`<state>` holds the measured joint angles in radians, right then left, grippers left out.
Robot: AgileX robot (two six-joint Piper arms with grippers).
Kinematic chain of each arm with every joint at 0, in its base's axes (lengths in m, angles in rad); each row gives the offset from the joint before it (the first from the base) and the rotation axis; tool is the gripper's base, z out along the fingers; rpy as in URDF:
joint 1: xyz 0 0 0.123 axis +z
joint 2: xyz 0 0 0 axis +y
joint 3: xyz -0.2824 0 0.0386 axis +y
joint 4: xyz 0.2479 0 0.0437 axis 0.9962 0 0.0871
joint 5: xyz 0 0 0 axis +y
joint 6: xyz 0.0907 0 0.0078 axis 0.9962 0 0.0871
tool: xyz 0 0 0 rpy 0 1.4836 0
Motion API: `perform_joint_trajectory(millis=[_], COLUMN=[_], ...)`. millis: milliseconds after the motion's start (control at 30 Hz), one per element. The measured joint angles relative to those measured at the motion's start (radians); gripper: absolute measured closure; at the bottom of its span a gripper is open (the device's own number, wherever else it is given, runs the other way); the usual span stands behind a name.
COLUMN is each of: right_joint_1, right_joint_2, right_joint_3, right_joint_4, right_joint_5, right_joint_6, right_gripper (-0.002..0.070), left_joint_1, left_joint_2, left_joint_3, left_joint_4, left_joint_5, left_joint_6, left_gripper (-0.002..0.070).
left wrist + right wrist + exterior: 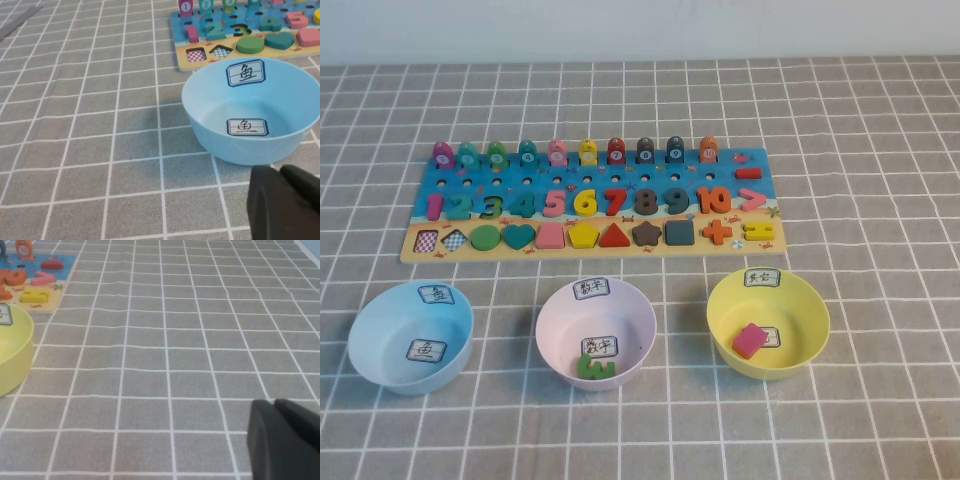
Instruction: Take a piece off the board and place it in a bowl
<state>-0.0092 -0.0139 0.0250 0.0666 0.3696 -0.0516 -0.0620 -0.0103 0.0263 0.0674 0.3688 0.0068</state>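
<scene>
**Puzzle board, three bowls, arms parked**

Grey gridded worktop (880, 150). Number/shape board (590, 200) at back, nothing blocking it. In front: blue bowl (410, 335), pink bowl (596, 332) w/ green piece (594, 366), yellow bowl (768, 321) w/ pink square (749, 340). Left tool (282, 205) low, near blue bowl; right tool (285, 440) well right of yellow bowl. Tools' state: both shut, empty.

Board (590, 205) behind three bowls; pink piece (750, 340) in yellow bowl (768, 322).
</scene>
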Motion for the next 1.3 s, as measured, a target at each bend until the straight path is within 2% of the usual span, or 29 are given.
perform_joint_trajectory(millis=[633, 967, 1300], right_joint_1=[0.0, 0.0, 0.0], right_joint_2=[0.0, 0.0, 0.0], right_joint_3=[0.0, 0.0, 0.0], right_joint_4=[0.031, 0.228, 0.551], right_joint_5=[-0.025, -0.052, -0.237], right_joint_6=[0.0, 0.0, 0.0], right_gripper=[0.0695, 0.0695, 0.0695], left_joint_1=[0.0, 0.0, 0.0], left_joint_2=[0.0, 0.0, 0.0], left_joint_3=[0.0, 0.0, 0.0], left_joint_4=[0.0, 0.0, 0.0], left_joint_5=[0.001, 0.001, 0.001], left_joint_6=[0.0, 0.0, 0.0], left_gripper=[0.0675, 0.0675, 0.0675])
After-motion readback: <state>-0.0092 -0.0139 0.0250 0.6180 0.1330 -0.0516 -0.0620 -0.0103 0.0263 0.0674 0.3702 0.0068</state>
